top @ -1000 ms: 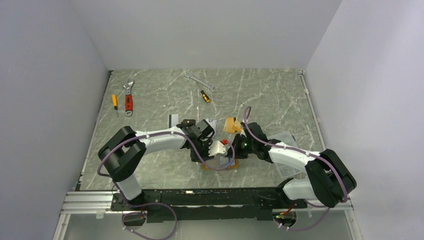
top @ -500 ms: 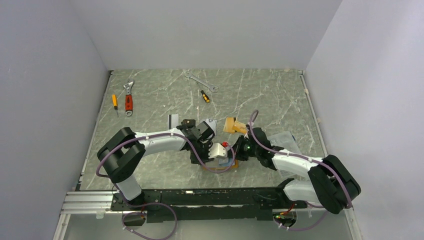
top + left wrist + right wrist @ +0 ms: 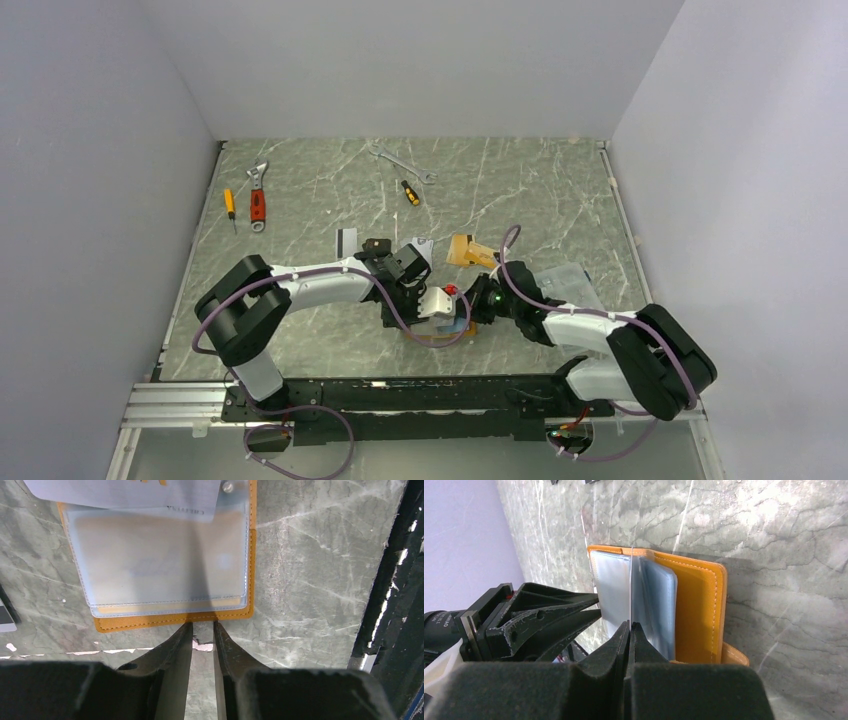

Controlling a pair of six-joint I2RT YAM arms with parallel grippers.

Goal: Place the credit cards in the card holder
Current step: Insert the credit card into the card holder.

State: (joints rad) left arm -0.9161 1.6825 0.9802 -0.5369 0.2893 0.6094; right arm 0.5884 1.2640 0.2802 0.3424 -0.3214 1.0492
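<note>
From above, both arms reach in over the card holder [image 3: 468, 329], which lies open on the marble table [image 3: 540, 190] near the front edge, with the left gripper [image 3: 415, 315] and right gripper [image 3: 468, 310] meeting over it. A silver-grey card [image 3: 347, 240] lies apart behind the left arm, and a red-handled wrench [image 3: 257, 197] and a spanner [image 3: 401, 162] lie further back. In the left wrist view, the left gripper [image 3: 202, 630] has its jaws a narrow slit apart with nothing between them, the tips right at the holder's [image 3: 165, 622] near orange edge. A clear pocket [image 3: 160, 565] faces up, and a pale card [image 3: 125, 492] overlaps the far edge. In the right wrist view, the right gripper [image 3: 629, 626] is pinched tight on a credit card [image 3: 630, 590], seen edge-on as a thin line. It stands among the clear sleeves of the open holder [image 3: 696, 610], but whether it sits inside a pocket cannot be told.
</note>
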